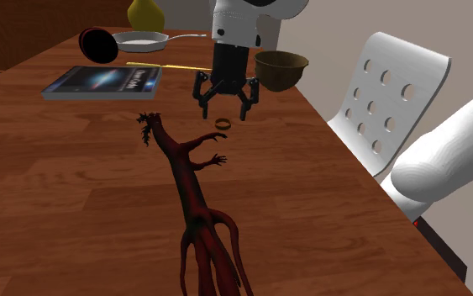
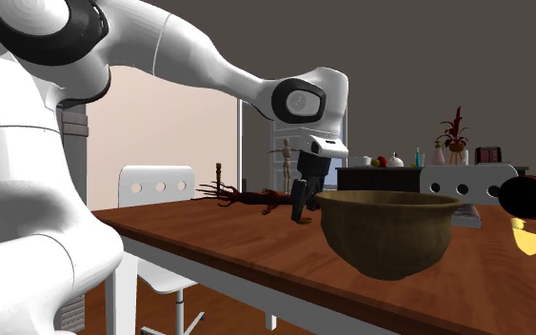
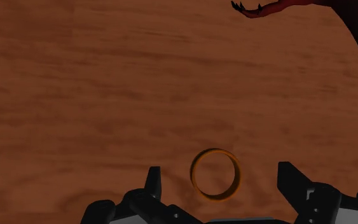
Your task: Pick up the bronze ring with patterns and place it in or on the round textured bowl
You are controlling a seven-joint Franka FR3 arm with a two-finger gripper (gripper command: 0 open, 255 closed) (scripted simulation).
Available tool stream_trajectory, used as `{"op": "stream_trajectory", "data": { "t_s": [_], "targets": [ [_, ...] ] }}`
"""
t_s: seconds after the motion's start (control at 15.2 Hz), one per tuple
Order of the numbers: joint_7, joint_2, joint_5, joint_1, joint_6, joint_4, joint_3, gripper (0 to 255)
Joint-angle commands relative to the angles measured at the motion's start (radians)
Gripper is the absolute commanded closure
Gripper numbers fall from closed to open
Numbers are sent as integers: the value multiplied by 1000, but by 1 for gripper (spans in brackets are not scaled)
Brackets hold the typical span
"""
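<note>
Two black fingers (image 3: 153,184) stand wide apart in your wrist view, and the bronze ring (image 3: 215,174) lies on the wooden table (image 3: 75,95) in the gap between them, touched by neither. You can see the same in the shoulder view: the gripper (image 1: 223,112) points straight down with its jaws spread, and the ring (image 1: 223,124) sits just beneath it. How close the fingertips come to the wood is hard for you to judge from these angles; they look to be a little above it.

Your target, the round brown bowl (image 1: 281,69), stands near the table edge beside the arm, to the upper right of the gripper in the shoulder view and apart from the ring. The second exterior view puts the bowl (image 2: 389,233) large in front, with the gripper (image 2: 301,211) behind it and to its left.

A dark red clawed figure (image 1: 194,193) sprawls along the table on the near side of the ring, one claw reaching toward it without touching. Farther off you have a book (image 1: 102,81), a thin yellow stick (image 1: 167,66), a grey pan (image 1: 142,39) and a dark round object (image 1: 98,46). A white chair (image 1: 386,92) stands at the table's edge.
</note>
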Motion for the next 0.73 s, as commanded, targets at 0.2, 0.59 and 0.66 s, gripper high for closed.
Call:
{"op": "stream_trajectory", "data": {
  "t_s": [0.2,0.59,0.66],
  "targets": [
    [0,0,0,0,2,-1,0,0],
    [0,0,0,0,2,-2,0,255],
    [0,0,0,0,2,-2,0,255]
  ]
}}
